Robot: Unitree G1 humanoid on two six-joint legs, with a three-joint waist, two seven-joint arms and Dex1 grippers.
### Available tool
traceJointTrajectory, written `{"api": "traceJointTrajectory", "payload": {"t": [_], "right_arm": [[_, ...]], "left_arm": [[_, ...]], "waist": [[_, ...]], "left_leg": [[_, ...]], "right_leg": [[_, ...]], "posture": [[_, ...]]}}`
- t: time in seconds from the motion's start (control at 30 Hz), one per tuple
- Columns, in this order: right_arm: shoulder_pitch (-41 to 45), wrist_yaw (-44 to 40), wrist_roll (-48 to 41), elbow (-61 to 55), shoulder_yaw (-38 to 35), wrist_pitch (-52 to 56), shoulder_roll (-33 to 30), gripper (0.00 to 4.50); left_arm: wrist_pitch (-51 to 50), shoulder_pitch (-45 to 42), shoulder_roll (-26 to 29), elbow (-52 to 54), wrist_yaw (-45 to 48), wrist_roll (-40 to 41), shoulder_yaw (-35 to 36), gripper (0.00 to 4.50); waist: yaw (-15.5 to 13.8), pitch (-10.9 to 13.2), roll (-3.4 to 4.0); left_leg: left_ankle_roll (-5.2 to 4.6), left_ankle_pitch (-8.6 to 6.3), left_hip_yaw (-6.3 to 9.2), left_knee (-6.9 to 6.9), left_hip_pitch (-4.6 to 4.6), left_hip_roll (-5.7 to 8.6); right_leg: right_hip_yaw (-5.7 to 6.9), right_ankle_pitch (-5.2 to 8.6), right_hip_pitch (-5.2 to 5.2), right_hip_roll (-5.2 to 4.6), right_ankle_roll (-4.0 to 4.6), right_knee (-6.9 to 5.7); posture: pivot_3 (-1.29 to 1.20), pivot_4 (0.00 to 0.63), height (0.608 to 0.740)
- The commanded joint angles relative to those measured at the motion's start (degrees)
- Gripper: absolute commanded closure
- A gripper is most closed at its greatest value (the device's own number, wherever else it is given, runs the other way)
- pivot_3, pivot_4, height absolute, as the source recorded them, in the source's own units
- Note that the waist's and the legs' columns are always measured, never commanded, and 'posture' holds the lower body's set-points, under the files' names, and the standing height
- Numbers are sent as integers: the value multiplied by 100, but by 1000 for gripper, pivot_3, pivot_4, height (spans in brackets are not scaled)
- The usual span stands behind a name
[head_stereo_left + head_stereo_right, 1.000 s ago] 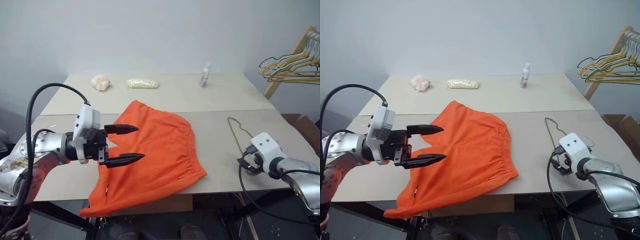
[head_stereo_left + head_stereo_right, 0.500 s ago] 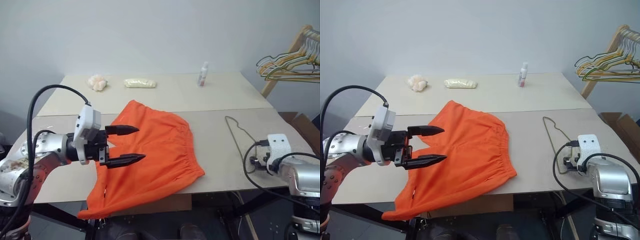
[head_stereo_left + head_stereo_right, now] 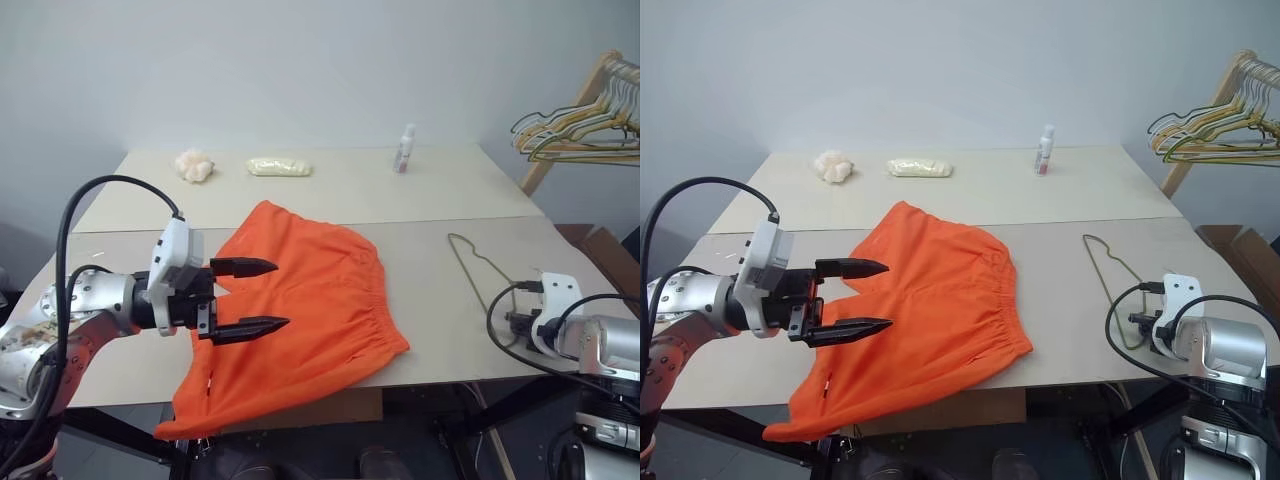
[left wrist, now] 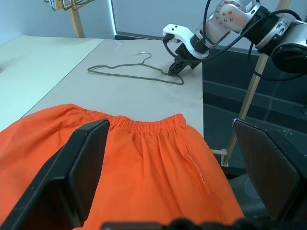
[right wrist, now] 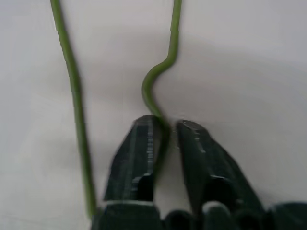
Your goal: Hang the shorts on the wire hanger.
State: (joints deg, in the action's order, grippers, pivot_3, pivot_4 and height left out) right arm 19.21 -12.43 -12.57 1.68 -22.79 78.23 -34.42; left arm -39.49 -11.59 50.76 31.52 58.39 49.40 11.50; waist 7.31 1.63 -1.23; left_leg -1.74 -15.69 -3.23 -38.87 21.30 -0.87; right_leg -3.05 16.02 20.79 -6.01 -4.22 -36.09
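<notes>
The orange shorts point(image 3: 300, 300) lie spread on the front table, one leg hanging over the near edge. My left gripper point(image 3: 282, 294) hovers open well above their left part, its fingers pointing right. The wire hanger point(image 3: 1102, 270) lies flat on the table to the right of the shorts, hook toward the right. In the right wrist view my right gripper point(image 5: 165, 124) is closing on the wire hanger point(image 5: 72, 81) at a bend near its lower end, close to the table's front right edge. The left wrist view shows that gripper point(image 4: 175, 69) at the hanger's end.
A wooden rack with a bunch of coloured hangers point(image 3: 575, 135) stands at the far right. On the rear table sit a small bottle point(image 3: 404, 150), a pale yellow packet point(image 3: 279, 167) and a peach-coloured lump point(image 3: 194, 165). The table's front edge point(image 3: 440, 370) runs just below the shorts.
My right hand has shifted right and rolled over at the hanger's near end, and its fingers are closing on the wire. The left gripper stays open over the shorts.
</notes>
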Motion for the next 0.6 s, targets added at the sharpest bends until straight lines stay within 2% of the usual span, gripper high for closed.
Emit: {"api": "traceJointTrajectory", "payload": {"t": [0.03, 0.2, 0.33, 0.6], "right_arm": [[6, 4, -33, 55, -31, 199, 67, 4470], [-101, -19, 25, -34, 137, 7, -2, 4470], [-222, -53, 121, -343, 305, -572, -99, 4470], [-602, -340, 681, -1313, 1110, -2950, -504, 4470]], "left_arm": [[132, -160, 73, -29, 51, -54, 71, 0], [176, -194, 65, -135, 153, -126, 43, 0], [241, -118, 78, -154, 248, -156, 117, 0], [265, -314, 35, -296, 191, -198, 83, 0]], "waist": [[5, 0, 0], [12, -1, -2], [20, -1, -2], [138, 10, 19]], "left_leg": [[0, 0, 0, 0, 0, -1], [0, 0, 0, 0, -1, -2], [0, 0, 0, 0, 0, -2], [0, 0, -4, 1, 20, -1]], "right_leg": [[0, 0, 0, 2, 0, 0], [0, 0, -1, 3, 0, 1], [0, 0, -1, 4, 0, 2], [-9, 0, 26, 3, -1, -4]], "posture": [[-170, 16, 740], [-172, 14, 740], [-172, 14, 740], [-178, 11, 740]]}}
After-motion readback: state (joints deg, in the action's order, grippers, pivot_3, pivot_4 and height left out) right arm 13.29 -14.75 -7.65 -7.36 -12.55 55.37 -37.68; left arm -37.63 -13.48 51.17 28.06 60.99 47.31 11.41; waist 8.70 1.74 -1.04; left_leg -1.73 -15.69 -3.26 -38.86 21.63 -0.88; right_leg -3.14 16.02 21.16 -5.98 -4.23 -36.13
